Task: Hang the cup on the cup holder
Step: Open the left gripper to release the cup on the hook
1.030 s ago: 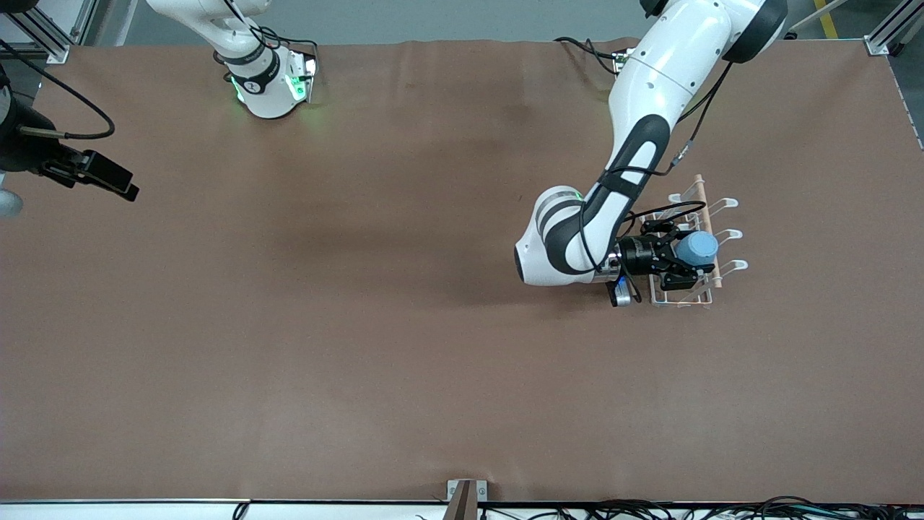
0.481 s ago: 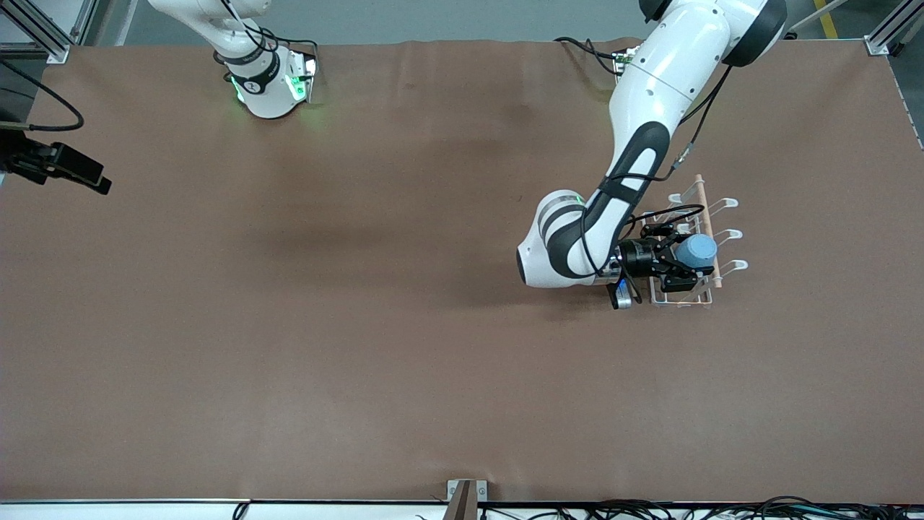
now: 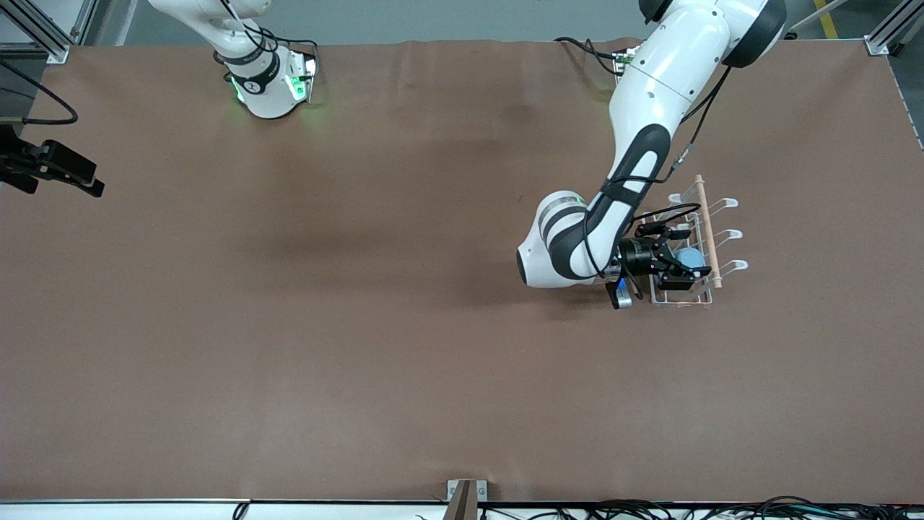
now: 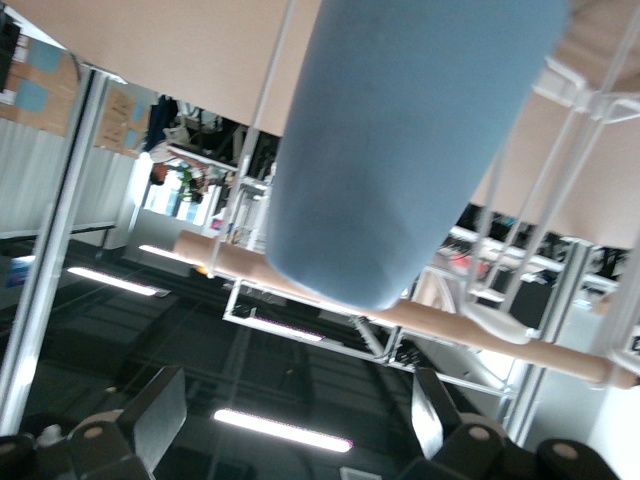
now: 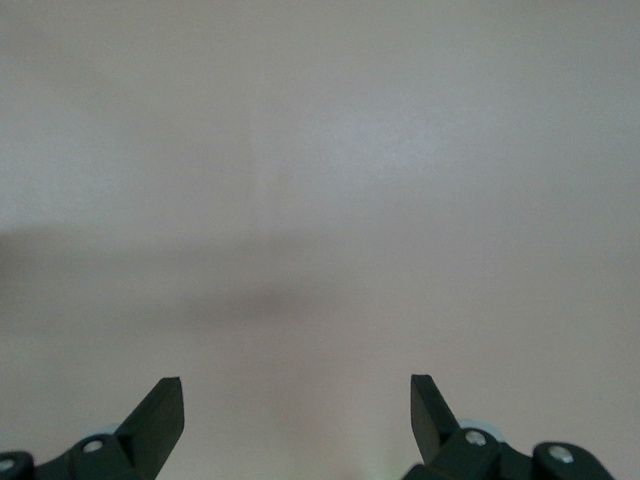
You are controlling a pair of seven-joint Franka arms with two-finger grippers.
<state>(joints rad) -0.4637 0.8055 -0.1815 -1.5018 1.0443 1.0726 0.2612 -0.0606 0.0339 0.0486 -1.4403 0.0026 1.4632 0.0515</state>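
Observation:
The light-blue cup (image 3: 691, 257) hangs mouth-down on a prong of the white wire cup holder (image 3: 728, 204), beside its wooden rod (image 3: 706, 217). My left gripper (image 3: 683, 254) is open at the holder, its fingers on either side of the cup and apart from it. In the left wrist view the cup (image 4: 400, 150) hangs among the wires (image 4: 560, 190) over the rod (image 4: 450, 325), clear of my open left gripper (image 4: 298, 415). My right gripper (image 3: 81, 178) waits open and empty over the right arm's end of the table; its wrist view (image 5: 297, 415) shows only bare table.
The brown table cover (image 3: 361, 325) is bare away from the holder. The left arm's wrist (image 3: 548, 245) hangs low beside the holder. A small bracket (image 3: 465, 495) sits at the table's near edge.
The cup has dropped lower into the holder and is out of my left gripper, which has drawn back slightly. My right gripper has moved outward to the table's end.

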